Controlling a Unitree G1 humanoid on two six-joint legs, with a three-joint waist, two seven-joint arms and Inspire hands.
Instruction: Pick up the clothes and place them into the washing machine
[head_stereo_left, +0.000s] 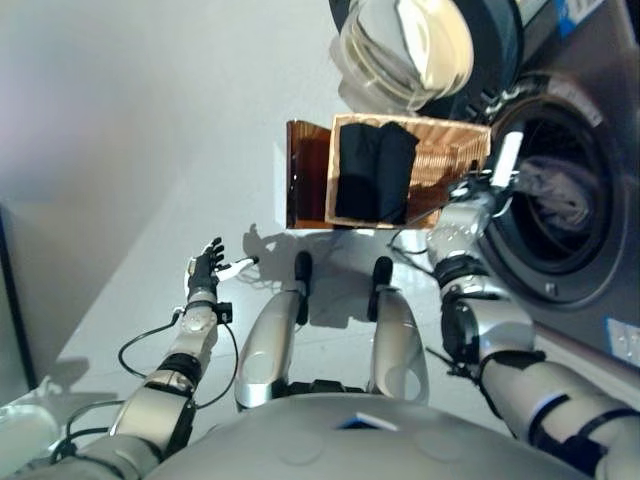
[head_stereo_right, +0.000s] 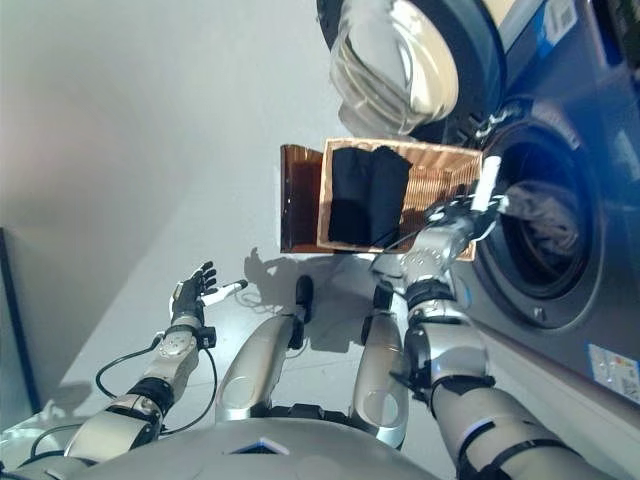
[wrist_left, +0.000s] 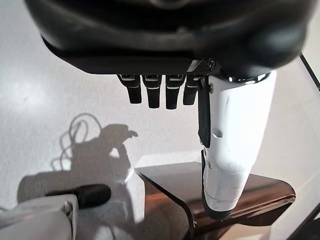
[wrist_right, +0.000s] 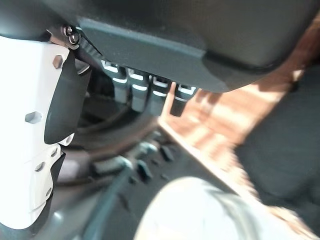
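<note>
Bright even light, glare on floor (head_stereo_left: 150, 120), soft shadows, right wrist view motion-blurred

No legible text; washing machine (head_stereo_left: 590, 130) stickers (blue-white, too small) unreadable.

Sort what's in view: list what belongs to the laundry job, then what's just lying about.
Job:
dark clothes in the basket
washing machine, door open, grey cloth inside
right hand by its opening
left hand, open and empty

Lying about:
brown stand under the basket
</note>
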